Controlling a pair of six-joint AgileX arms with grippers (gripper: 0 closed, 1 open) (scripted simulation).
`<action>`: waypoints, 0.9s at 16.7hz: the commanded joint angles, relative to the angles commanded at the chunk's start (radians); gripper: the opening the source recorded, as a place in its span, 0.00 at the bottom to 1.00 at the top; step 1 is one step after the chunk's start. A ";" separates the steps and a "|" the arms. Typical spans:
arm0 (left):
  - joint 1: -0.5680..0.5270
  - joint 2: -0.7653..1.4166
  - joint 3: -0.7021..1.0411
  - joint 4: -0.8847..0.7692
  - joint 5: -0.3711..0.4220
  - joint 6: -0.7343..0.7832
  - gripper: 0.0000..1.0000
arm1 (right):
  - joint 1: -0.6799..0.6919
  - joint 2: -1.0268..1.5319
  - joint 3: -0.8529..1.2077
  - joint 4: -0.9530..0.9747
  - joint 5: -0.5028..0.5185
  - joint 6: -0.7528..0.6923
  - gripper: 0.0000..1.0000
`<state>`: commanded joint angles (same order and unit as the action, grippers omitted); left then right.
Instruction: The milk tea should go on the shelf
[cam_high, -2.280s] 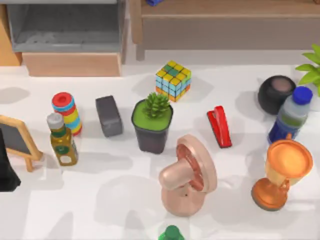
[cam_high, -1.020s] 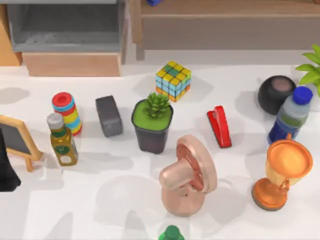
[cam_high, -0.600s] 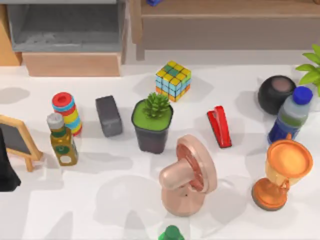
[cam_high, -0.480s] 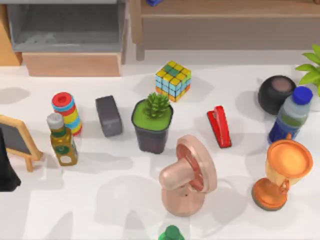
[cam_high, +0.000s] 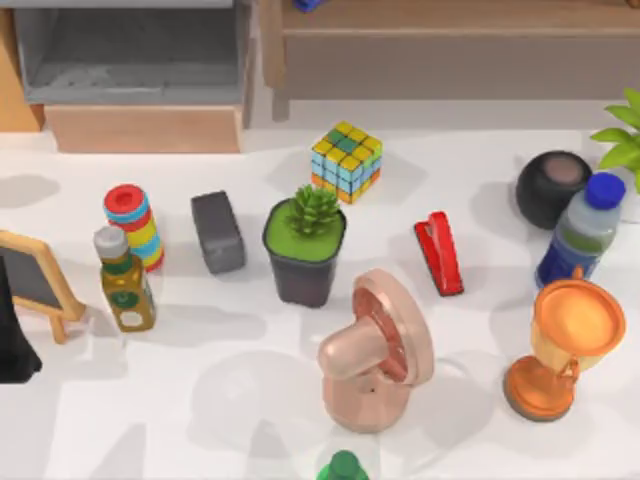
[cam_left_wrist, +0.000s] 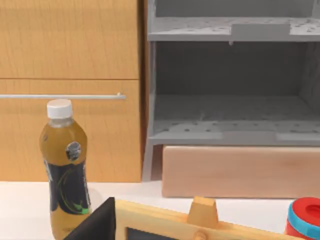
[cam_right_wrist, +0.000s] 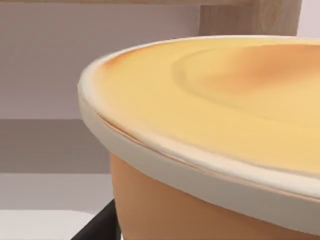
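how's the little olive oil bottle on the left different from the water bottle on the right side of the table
The oil bottle holds yellow-green liquid; the water bottle is clear with a dark blue label. The oil bottle has a grey cap, the water bottle a blue one. The oil bottle stands by the small chalkboard; the water bottle stands between the black ball and the trophy. Both stand upright on the table.

A rendered tabletop test scene: white table (cam_high: 250, 400) crowded with unrelated household props before a wooden shelf (cam_high: 450, 40)

Orange cream-lidded milk tea (cam_right_wrist: 210, 150) upright
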<state>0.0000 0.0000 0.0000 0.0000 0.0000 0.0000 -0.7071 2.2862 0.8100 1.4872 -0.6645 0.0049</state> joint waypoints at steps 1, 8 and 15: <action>0.000 0.000 0.000 0.000 0.000 0.000 1.00 | 0.000 0.000 0.000 0.000 0.000 0.000 0.77; 0.000 0.000 0.000 0.000 0.000 0.000 1.00 | 0.000 0.000 0.000 0.000 0.000 0.000 0.25; 0.000 0.000 0.000 0.000 0.000 0.000 1.00 | 0.000 0.000 0.000 0.000 0.000 0.000 0.00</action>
<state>0.0000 0.0000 0.0000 0.0000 0.0000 0.0000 -0.7071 2.2862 0.8100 1.4872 -0.6645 0.0049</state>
